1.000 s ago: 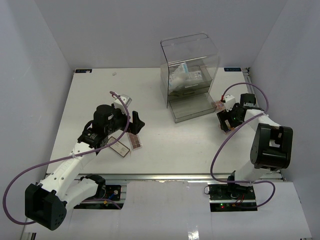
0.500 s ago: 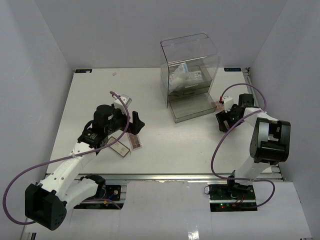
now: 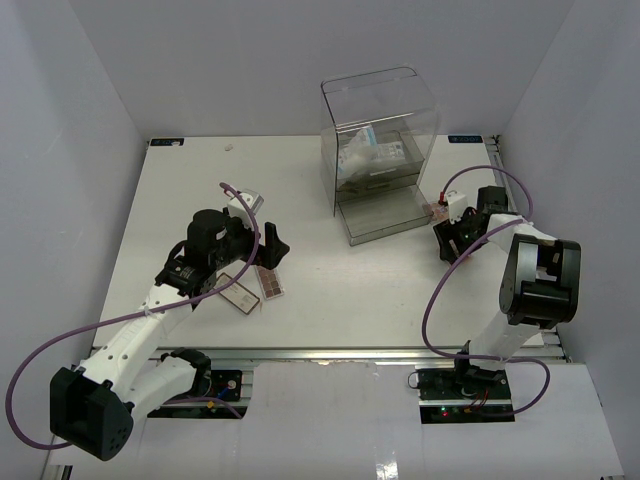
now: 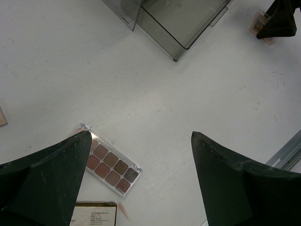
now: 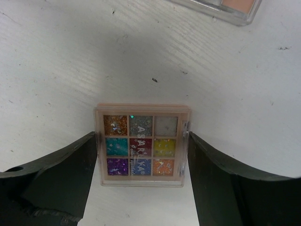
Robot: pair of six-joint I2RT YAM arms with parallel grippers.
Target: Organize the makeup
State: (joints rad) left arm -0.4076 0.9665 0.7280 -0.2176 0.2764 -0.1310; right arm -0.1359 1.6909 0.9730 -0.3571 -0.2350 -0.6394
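My right gripper [image 5: 141, 134] is shut on a small multicoloured eyeshadow palette [image 5: 140, 144], one finger against each side of it; I cannot tell if it still touches the table. In the top view the right gripper [image 3: 451, 234] hides this palette. A pink palette [image 3: 437, 211] lies just beyond it and shows in the right wrist view [image 5: 233, 6]. My left gripper [image 4: 141, 135] is open and empty above a brown palette [image 4: 110, 165] and a flat gold-edged case with a white label [image 4: 93, 214]. Sachets [image 3: 365, 155] lie inside the clear box. No lipstick tube shows.
The clear acrylic drawer box [image 3: 378, 110] stands at the back centre with its lower drawer [image 3: 385, 228] pulled out towards me. The drawer's corner shows in the left wrist view [image 4: 181, 44]. White walls close in both sides.
My right arm's elbow has swung back and the right gripper has shifted slightly towards the box. The left arm and the palettes under it have not moved.
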